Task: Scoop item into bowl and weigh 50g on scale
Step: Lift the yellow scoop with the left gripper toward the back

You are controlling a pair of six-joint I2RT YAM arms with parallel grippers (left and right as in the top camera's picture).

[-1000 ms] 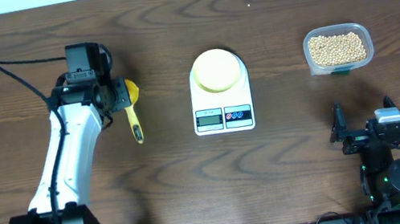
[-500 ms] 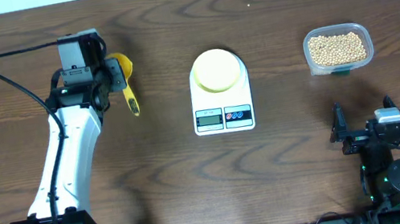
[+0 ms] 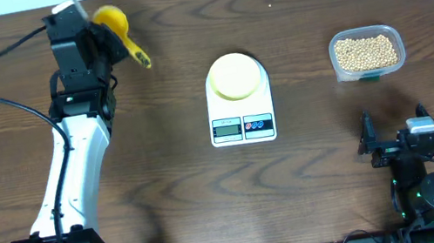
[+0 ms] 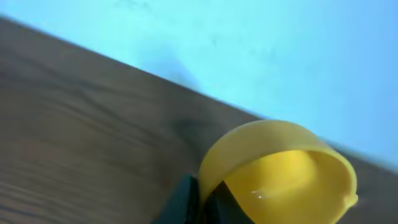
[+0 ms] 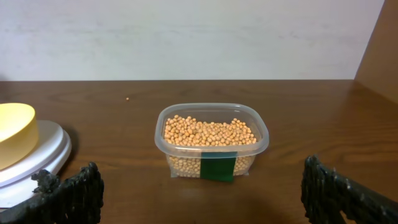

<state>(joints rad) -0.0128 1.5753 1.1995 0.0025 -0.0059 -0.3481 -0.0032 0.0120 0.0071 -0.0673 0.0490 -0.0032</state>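
Your left claw [image 3: 101,37] was pinched shut on the empty yellow scoop [image 3: 111,19] at the counter's [image 3: 214,210] far-left edge, and your right claw [image 3: 397,140] stood spread, holding nothing. Judged step: lifting and turning the scoop. Your next move must pass the empty bowl [image 3: 235,75] on the scale [image 3: 243,126]. The wrist view cut off the grip point, and the scale display was unreadable.
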